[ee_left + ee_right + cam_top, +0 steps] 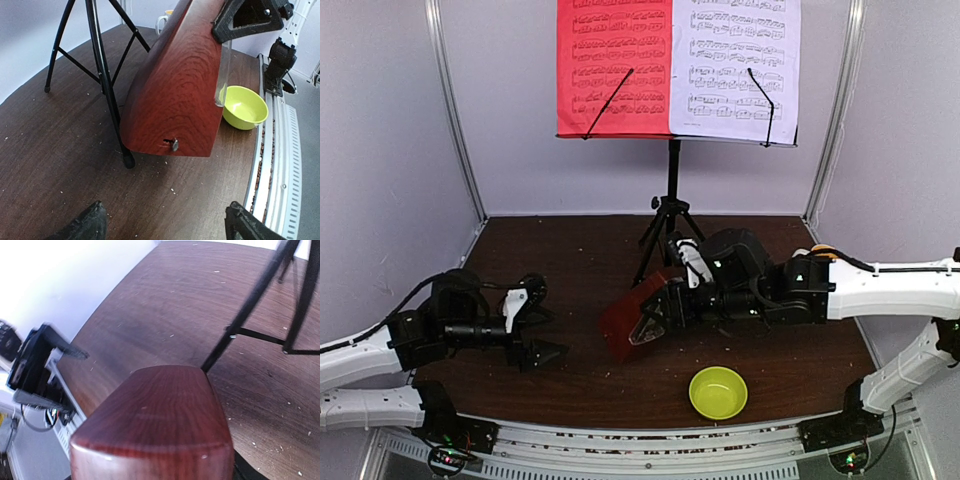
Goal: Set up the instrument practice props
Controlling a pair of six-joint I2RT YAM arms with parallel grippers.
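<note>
Yellow-green bowl (718, 392) lies nearest me, by the front edge of the bench (570, 250), apart from all task items.

Left end effector (552, 332): low over the bench on the left, jaws spread wide, holding nothing. It points toward the metronome but stands apart from it.

Metronome (635, 325): near the centre of the bench, between the two arms and to the right of the left end effector. Its long axis is not upright. The broad base is down toward the bench and the narrow top leans away toward the right arm. The clear cover (223, 75) faces the bowl side. I cannot tell whether the base edge rests on the bench or hangs just above it.

Right end effector (660, 305): closed on the upper part of the metronome, carrying it. This arm has the piece, and the left arm is merely close by.

Tripod legs (102, 65): one foot sits just beside the metronome base.

Music stand (672, 180): upright at the rear, with the red sheet (615, 65) and white sheet (735, 65) side by side on its desk.

Assessment: stand and sheets look done. What remains is to bring the metronome's axis vertical, seat its base clear of that foot, then let go.
</note>
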